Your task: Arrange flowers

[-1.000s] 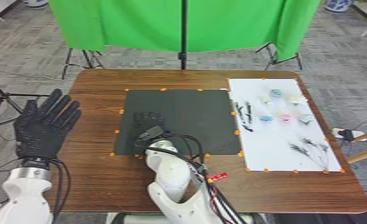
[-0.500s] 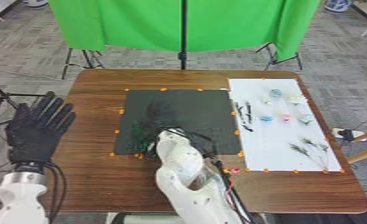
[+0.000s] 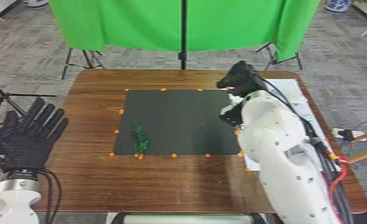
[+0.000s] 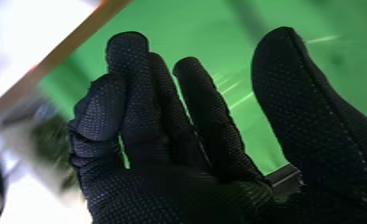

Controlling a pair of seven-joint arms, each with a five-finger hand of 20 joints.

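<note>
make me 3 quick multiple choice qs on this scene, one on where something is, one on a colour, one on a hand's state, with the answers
1. Where does the green sprig lie?
A) on the floor
B) on the dark mat
C) on the left hand

2. What colour is the curtain beyond the table?
A) red
B) yellow
C) green

3. How is the left hand?
A) open, fingers straight
B) closed in a fist
C) curled round a stem

Answers:
1. B: the sprig rests within the mat's edges, near its lower left corner in the head view.
2. C: the hanging cloth is bright green.
3. A: its fingers are extended and it holds nothing.
</note>
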